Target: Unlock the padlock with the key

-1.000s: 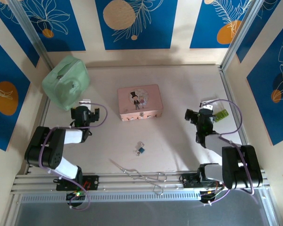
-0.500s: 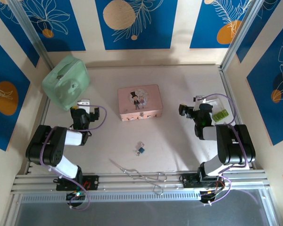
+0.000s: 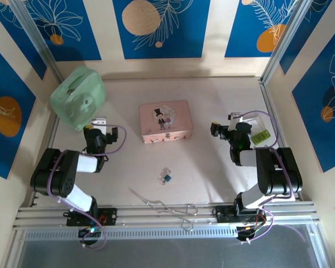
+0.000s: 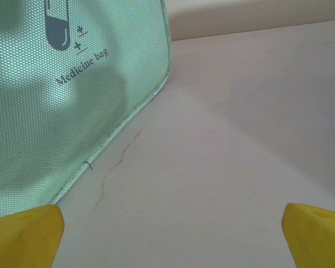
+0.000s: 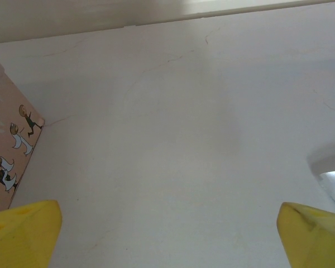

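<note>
The padlock (image 3: 167, 178), tiny with a blue body, lies on the table's near middle. A small silvery piece (image 3: 164, 171) touches its far side; I cannot tell whether it is the key or the shackle. My left gripper (image 3: 102, 130) stands open at the left, well away from the padlock, beside a green medicine bag (image 3: 78, 96). In the left wrist view its yellow fingertips (image 4: 22, 234) frame bare table, the gripper (image 4: 170, 240) holding nothing. My right gripper (image 3: 226, 126) is open at the right, its gap (image 5: 167, 237) over bare table.
A pink picture box (image 3: 164, 121) sits behind the padlock; its corner (image 5: 5, 151) shows at the left of the right wrist view. Long metal forceps (image 3: 167, 207) lie by the near rail. A small green item (image 3: 261, 135) rests by the right wall. The bag (image 4: 61, 100) is close in front of the left fingers.
The right arm has moved forward and its gripper has shifted a little left and away. The left arm has barely shifted. The padlock lies where it was.
</note>
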You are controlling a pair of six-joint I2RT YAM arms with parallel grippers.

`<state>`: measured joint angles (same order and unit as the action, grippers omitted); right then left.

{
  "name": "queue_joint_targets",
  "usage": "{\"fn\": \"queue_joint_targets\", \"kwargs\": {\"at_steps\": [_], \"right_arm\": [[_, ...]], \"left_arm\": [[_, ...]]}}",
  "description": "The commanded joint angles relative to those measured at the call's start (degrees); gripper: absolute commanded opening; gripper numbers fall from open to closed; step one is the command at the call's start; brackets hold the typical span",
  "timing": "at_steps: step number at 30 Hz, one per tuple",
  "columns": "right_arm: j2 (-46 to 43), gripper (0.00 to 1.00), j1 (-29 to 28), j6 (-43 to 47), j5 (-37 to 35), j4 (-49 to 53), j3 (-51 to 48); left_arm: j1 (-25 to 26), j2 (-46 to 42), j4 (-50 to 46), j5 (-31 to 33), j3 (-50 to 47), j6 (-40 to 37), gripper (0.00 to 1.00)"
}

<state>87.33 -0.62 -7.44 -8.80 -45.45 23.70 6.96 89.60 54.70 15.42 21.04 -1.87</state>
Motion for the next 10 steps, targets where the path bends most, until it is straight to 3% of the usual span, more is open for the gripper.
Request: {"fn": "queue_joint_targets", "kwargs": {"at_steps": [1,10], "right_arm": [[-0.14,0.99,0.01,1.0,0.62,-1.3,-0.07],[-0.22,0.99,-0.01,1.56,1.8,-1.05,-0.06]], "left_arm": [[-0.55,0.4,1.99,-0.83,-0.65,0.09,1.0],[-0.55,0.31,2.06,-0.92,-0.65,0.13,1.0]]}}
